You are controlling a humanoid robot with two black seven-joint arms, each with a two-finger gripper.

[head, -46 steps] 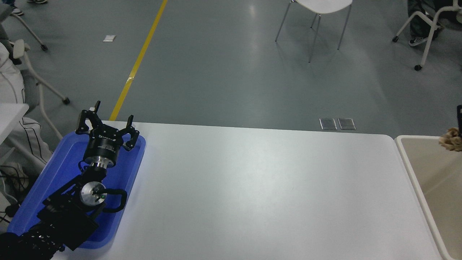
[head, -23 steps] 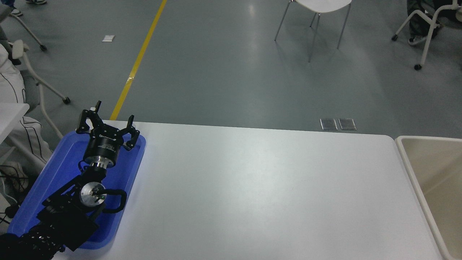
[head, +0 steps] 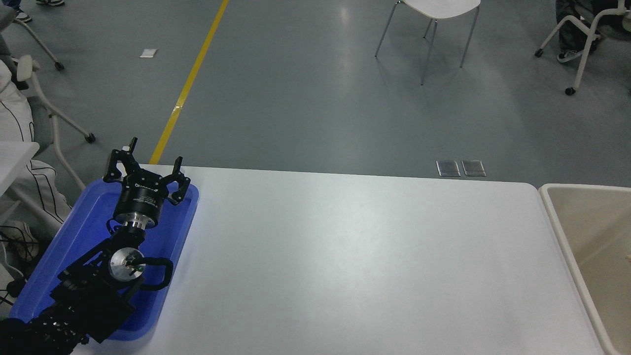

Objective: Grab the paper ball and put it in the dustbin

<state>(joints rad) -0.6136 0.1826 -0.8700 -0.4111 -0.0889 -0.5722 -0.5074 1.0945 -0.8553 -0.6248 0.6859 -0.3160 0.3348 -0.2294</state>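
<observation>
The left gripper [head: 148,165] is parked at the lower left of the frame over a shallow blue tray [head: 185,224], its black fingers spread apart with nothing between them. The right arm and its gripper are not seen anywhere in the frame, so their state cannot be told.

The dustbin [head: 554,217] is seen at the right edge of the frame, just beside the end of the white table [head: 345,256], its thick cream rim and smooth inner wall showing. No paper ball is made out on the table, in the tray or in the visible part of the bin. A faint tan fleck is noticed low on the bin's inner wall at the far right edge, but it is too small to be identified.

Whether the ball is still held in the right gripper, out of sight, cannot be told, and the task may be near its end. The chief risk is that this cannot be confirmed: should the wad have missed the rim, it would be on the floor beyond the frame.

Most of the bin is cut off by the right and bottom edges. A person in white clothing is partly seen at the left edge.
</observation>
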